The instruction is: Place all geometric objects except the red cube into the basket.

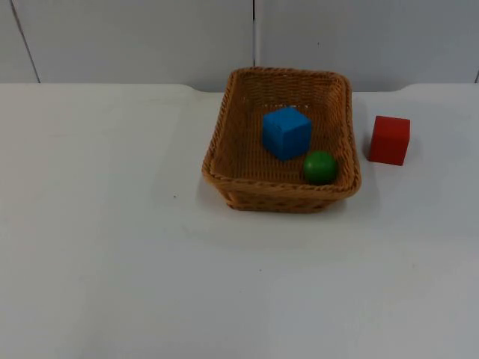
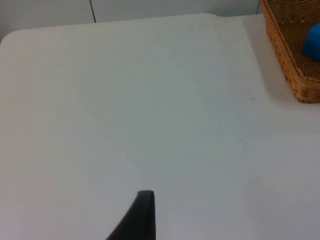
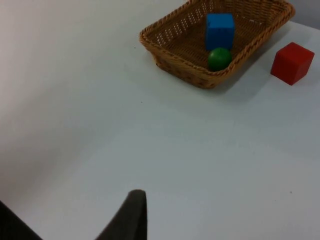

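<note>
A brown wicker basket [image 1: 224, 134] stands at the back middle of the table. Inside it lie a blue cube [image 1: 286, 132] and, at its front right corner, a green ball [image 1: 320, 167]. A red cube [image 1: 389, 140] rests on the table just right of the basket, apart from it. My left gripper [image 2: 145, 215] waits over bare table well to the left of the basket [image 2: 292, 65], with an edge of the blue cube [image 2: 314, 42] in sight. My right gripper [image 3: 132, 215] hangs far from the basket [image 3: 165, 50], blue cube [image 3: 219, 30], green ball [image 3: 219, 58] and red cube [image 3: 292, 62].
The white table [image 1: 112, 224] ends at a grey partition wall [image 1: 135, 37] just behind the basket. Wide bare surface lies to the left of the basket and in front of it.
</note>
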Available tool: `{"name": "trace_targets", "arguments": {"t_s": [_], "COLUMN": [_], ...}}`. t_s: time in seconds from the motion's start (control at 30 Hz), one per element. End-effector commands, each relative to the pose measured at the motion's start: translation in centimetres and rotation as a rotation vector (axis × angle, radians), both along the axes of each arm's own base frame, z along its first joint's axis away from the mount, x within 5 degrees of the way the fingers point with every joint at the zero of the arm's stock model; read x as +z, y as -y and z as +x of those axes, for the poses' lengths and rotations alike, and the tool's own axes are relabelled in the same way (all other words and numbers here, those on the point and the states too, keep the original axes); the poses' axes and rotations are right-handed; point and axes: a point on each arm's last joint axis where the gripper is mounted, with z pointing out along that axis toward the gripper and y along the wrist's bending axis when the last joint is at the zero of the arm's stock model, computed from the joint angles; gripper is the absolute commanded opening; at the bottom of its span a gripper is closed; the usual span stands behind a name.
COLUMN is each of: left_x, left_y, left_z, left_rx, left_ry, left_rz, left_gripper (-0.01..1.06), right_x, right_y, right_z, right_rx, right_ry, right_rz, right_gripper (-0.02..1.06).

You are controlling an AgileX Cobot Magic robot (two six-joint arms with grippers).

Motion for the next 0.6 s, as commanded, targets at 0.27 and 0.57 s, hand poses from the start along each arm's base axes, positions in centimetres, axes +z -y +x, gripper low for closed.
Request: {"name": "trace_targets", "arguments": {"t_s": [0.27,0.57], "left_x": [-0.18,-0.18], "left_y": [-0.01,-0.01], "left_z": [-0.02,-0.02], "left_rx": [0.007,0.007], "left_ry": [-0.005,-0.005], "left_rz": [-0.006,-0.006], "left_gripper": [1.05,1.05], "right_x": [0.11,0.11], "right_y": [-0.06,-0.29], "right_z": [-0.03,-0.16], "right_rx": [-0.103,-0.420], "right_ry": [0.018,0.017], "right_rz": [0.002,0.000], "right_gripper": [1.05,1.05]}}
